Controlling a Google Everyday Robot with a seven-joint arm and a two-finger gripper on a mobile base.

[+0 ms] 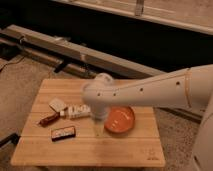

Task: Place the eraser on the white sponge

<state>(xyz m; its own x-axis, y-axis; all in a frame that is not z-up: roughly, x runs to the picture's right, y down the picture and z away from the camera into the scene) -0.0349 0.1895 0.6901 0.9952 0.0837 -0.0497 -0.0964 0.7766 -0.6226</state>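
Note:
The eraser (63, 132), a small dark block with a pale strip, lies flat on the wooden table (125, 152) at the front left. The white sponge (57, 104) rests farther back at the left, apart from the eraser. My arm reaches in from the right, and the gripper (98, 128) points down over the middle of the table, just left of the orange bowl and to the right of the eraser. It stands open with nothing in it. The cup is hidden behind the arm.
A white bottle with dark print (77, 111) lies between the sponge and the arm. A red-handled tool (49, 119) lies beside it on the left. An orange bowl (120, 120) sits at the centre right. Metal rails (60, 47) run behind the table.

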